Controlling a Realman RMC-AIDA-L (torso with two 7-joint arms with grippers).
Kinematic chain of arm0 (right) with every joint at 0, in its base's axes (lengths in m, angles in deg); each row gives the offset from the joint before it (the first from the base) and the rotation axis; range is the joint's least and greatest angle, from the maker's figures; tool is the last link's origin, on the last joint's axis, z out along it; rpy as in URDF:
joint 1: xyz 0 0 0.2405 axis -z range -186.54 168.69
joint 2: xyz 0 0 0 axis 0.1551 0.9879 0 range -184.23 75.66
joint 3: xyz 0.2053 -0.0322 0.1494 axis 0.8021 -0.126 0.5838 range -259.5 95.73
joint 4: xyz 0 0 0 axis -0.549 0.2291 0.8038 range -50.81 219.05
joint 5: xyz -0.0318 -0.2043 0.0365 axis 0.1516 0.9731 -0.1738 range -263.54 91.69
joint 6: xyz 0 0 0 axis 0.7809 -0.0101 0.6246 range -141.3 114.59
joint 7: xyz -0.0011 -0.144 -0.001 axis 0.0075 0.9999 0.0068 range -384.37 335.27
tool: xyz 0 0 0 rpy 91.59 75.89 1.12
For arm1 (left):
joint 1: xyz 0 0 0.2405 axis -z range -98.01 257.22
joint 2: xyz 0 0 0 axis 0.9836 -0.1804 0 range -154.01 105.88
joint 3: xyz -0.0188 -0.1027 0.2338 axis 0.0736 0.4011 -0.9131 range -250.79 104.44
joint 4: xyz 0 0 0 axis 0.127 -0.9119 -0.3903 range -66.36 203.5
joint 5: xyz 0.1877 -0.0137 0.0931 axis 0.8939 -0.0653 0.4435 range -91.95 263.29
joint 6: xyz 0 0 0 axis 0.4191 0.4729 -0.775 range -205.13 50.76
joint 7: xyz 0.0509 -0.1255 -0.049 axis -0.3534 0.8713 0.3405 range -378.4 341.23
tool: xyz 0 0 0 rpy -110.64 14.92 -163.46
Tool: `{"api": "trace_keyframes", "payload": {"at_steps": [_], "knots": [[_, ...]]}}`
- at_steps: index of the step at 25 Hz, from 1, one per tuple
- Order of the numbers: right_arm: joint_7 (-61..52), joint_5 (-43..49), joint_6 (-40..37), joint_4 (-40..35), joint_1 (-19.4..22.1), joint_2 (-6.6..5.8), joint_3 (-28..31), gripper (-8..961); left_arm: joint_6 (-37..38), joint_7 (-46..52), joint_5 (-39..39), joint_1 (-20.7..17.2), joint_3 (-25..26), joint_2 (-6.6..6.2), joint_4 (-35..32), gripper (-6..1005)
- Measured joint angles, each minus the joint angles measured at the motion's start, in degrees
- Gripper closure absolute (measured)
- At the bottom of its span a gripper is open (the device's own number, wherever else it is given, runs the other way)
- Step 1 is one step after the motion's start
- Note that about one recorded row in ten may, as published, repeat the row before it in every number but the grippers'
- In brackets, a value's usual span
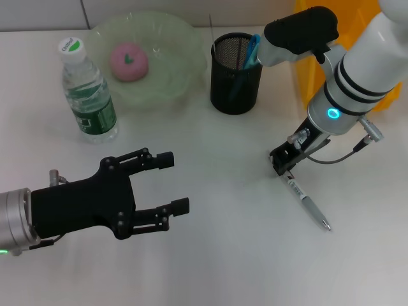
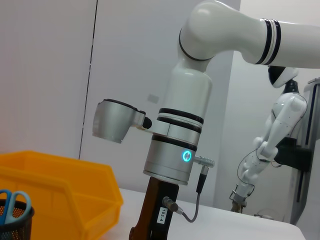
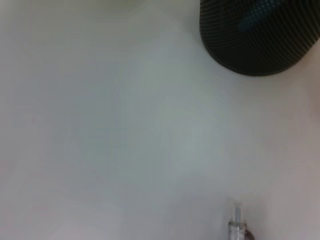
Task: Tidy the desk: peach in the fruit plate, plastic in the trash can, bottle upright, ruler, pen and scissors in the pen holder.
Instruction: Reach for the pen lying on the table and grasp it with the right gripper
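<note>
My right gripper (image 1: 282, 167) is down on the table to the right of the black mesh pen holder (image 1: 236, 80), shut on the upper end of the pen (image 1: 310, 205), which slants away over the table. The right wrist view shows the pen's end (image 3: 236, 222) and the pen holder (image 3: 260, 35). Blue-handled scissors (image 1: 253, 48) stand in the holder. The peach (image 1: 129, 62) lies in the green fruit plate (image 1: 182, 44). The bottle (image 1: 89, 95) stands upright at the left. My left gripper (image 1: 175, 182) hovers open at the lower left, holding nothing. Plastic and ruler are out of view.
A yellow bin (image 1: 305, 64) stands behind my right arm, and it also shows in the left wrist view as the yellow bin (image 2: 60, 185) beside the scissors (image 2: 12, 205). Bare white table lies between the two grippers.
</note>
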Motion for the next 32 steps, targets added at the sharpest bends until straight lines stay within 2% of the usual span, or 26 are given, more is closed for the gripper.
{"api": "trace_keyframes", "payload": {"at_steps": [6,18,24,27,32], "knots": [[0.00,-0.04,0.03,0.34,0.09,0.00,0.18,828,0.00,0.00,-0.20,0.00,-0.04,0.01,0.00,197],[0.09,-0.11,-0.81,-4.25,2.28,-0.27,0.16,847,0.01,0.00,-0.27,0.00,0.10,-0.05,0.00,197],[0.09,-0.29,-2.12,-6.50,3.41,-0.33,0.24,892,0.01,0.00,-0.27,-0.05,0.10,-0.06,0.00,197],[0.13,-0.37,-2.36,-7.57,4.13,-0.35,0.33,867,0.01,0.02,-0.27,-0.04,0.11,-0.07,0.00,197],[0.12,-0.15,-1.97,-7.39,4.37,-0.36,0.37,677,0.01,0.01,-0.27,0.00,0.10,-0.09,-0.01,197]]}}
